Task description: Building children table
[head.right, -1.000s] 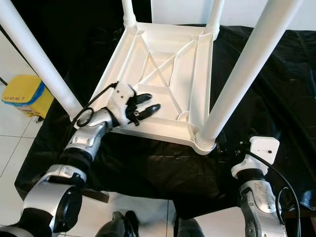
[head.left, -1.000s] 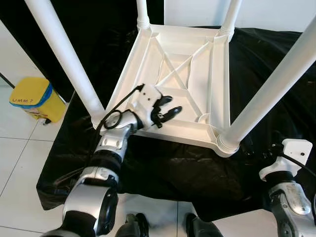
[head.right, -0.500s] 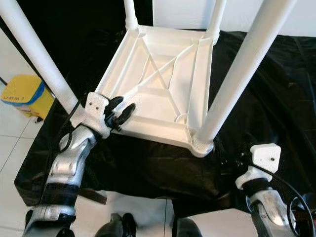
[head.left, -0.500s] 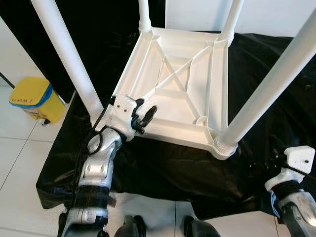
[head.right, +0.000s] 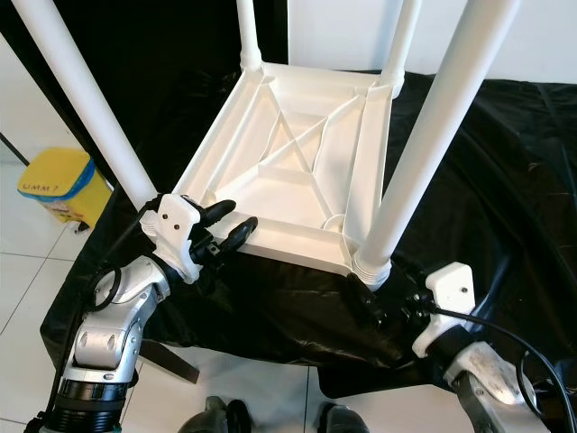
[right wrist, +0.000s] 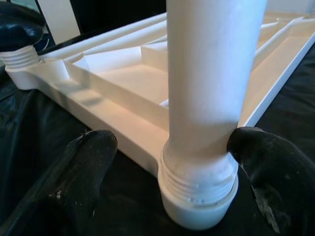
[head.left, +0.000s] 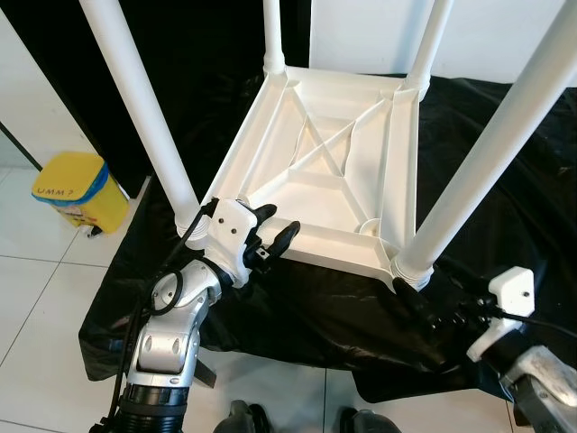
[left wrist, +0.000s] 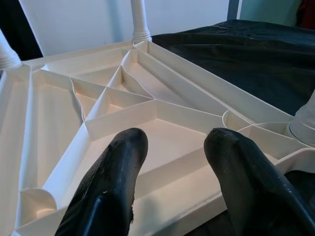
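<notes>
Upturned white plastic table (head.left: 334,171) on black cloth (head.left: 505,162), four legs up. Left gripper (head.left: 270,236) spread at near rim; right gripper (right wrist: 170,162) spread around near-right leg (head.right: 410,162). Risk: careless squeeze unseating that leg.

Smooth, matt white plastic on the upturned ribbed children's table (head.left: 338,171) and its round white legs (right wrist: 211,78). Under it, a wrinkled black sheet (head.left: 505,162) with a faint sheen. Scuffed black rubbery fingers (left wrist: 113,187). Glossy yellow plastic bin (head.left: 77,191). Polished pale floor tiles (head.left: 45,298).
</notes>
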Tool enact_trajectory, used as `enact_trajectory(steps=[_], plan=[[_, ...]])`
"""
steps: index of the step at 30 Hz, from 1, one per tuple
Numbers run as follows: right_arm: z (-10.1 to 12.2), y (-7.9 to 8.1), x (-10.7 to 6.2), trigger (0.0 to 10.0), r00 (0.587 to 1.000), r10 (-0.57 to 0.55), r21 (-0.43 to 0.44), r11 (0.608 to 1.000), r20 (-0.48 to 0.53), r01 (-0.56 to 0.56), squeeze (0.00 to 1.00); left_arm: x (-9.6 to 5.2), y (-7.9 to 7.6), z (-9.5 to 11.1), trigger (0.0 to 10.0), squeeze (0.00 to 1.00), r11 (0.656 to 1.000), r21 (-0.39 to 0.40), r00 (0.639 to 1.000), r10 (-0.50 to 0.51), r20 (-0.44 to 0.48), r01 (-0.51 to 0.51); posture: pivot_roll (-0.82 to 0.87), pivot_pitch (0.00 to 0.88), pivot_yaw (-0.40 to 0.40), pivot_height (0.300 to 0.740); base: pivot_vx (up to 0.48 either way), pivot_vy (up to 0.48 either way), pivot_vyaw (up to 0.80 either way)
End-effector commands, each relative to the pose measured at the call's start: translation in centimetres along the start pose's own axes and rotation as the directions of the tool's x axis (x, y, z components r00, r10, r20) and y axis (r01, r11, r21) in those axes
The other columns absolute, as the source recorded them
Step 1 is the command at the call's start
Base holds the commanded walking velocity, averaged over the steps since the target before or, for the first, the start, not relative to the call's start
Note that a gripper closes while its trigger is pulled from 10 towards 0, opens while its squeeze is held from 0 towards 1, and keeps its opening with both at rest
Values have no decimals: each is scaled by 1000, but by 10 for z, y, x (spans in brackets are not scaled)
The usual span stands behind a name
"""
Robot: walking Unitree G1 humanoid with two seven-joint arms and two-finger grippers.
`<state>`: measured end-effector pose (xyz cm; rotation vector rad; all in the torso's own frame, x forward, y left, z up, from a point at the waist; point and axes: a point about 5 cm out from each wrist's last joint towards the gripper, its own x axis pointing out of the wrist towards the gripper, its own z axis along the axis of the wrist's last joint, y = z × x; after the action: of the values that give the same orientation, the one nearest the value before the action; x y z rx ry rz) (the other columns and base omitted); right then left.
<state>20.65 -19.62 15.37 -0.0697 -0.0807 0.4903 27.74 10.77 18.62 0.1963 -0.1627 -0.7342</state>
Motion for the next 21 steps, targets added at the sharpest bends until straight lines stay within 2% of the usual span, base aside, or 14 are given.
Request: enact_trajectory(steps=[1,3,7,9,16,17,18,19,20,21], plan=[[-1,3,9,10000,1000,27,-7,1000,16,-26,0,-1,-10,-1,10000,0,995,0,995,-98,-22,98,-118,80,26,740,0,0,0],[-2,2,22,10000,999,24,-9,1000,33,-24,0,0,-17,0,10000,0,991,7,991,-130,-22,130,-116,74,24,740,0,0,0],[-4,4,33,10000,999,34,-18,999,40,-33,0,2,-22,2,10000,0,988,-2,988,-152,-18,152,-111,68,28,740,0,0,0],[-7,3,46,10000,998,31,-16,999,51,-30,0,6,-34,3,10000,0,981,-1,980,-196,-19,196,-109,61,29,740,0,0,0],[-14,2,54,10000,999,49,-48,998,15,-49,0,11,-48,1,10000,0,970,-39,970,-242,-21,241,-115,48,28,740,0,0,0],[-15,0,54,8667,999,49,-51,998,11,-49,0,12,-52,0,10000,0,966,-45,966,-256,-24,255,-119,44,28,740,0,0,0],[-16,-2,55,3490,999,47,-52,998,4,-47,0,12,-55,-1,10000,0,962,-49,962,-272,-27,270,-120,44,28,740,0,0,0],[-17,-4,54,1725,999,44,-56,997,-3,-44,0,12,-56,-2,10000,0,959,-50,960,-280,-30,278,-122,43,26,740,0,0,0],[-18,-6,54,1255,999,40,-62,997,-10,-40,0,13,-57,-3,10000,0,958,-51,958,-285,-33,283,-122,41,25,740,0,0,0],[-20,-8,54,78,999,33,-61,998,-17,-34,0,13,-59,-4,10000,0,956,-53,956,-292,-40,290,-125,40,24,740,0,0,0]])
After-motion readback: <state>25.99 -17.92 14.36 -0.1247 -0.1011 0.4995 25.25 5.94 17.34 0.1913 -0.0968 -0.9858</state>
